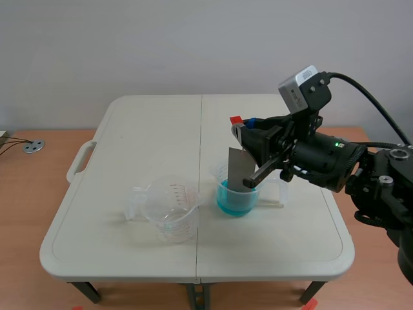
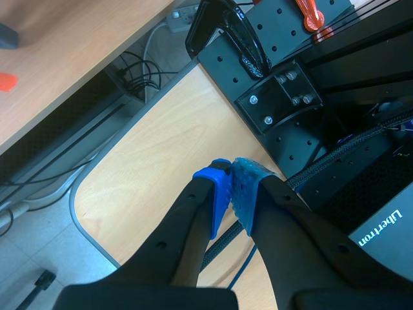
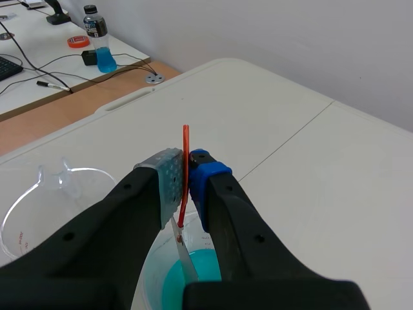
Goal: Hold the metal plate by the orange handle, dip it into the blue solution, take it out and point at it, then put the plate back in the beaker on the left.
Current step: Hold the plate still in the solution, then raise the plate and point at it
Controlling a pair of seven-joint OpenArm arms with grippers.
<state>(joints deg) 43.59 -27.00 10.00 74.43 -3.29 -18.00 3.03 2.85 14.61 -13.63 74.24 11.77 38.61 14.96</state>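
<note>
My right gripper (image 1: 244, 124) comes in from the right and is shut on the orange handle (image 1: 236, 120) of the grey metal plate (image 1: 239, 169). The plate hangs upright, its lower end inside the beaker of blue solution (image 1: 235, 196). In the right wrist view the thin orange handle (image 3: 185, 169) is pinched between my gripper's pads (image 3: 169, 182), and the plate (image 3: 185, 255) runs down into the blue liquid (image 3: 193, 276). An empty clear beaker (image 1: 169, 208) stands to the left. My left gripper (image 2: 230, 184) is shut on nothing, away from the table.
The white folding table (image 1: 161, 123) has a carry handle (image 1: 79, 160) at its left edge. A metal disc (image 1: 33, 146) lies on the wooden desk top at far left. In the left wrist view a black perforated frame (image 2: 284, 71) and cables lie beyond my fingers.
</note>
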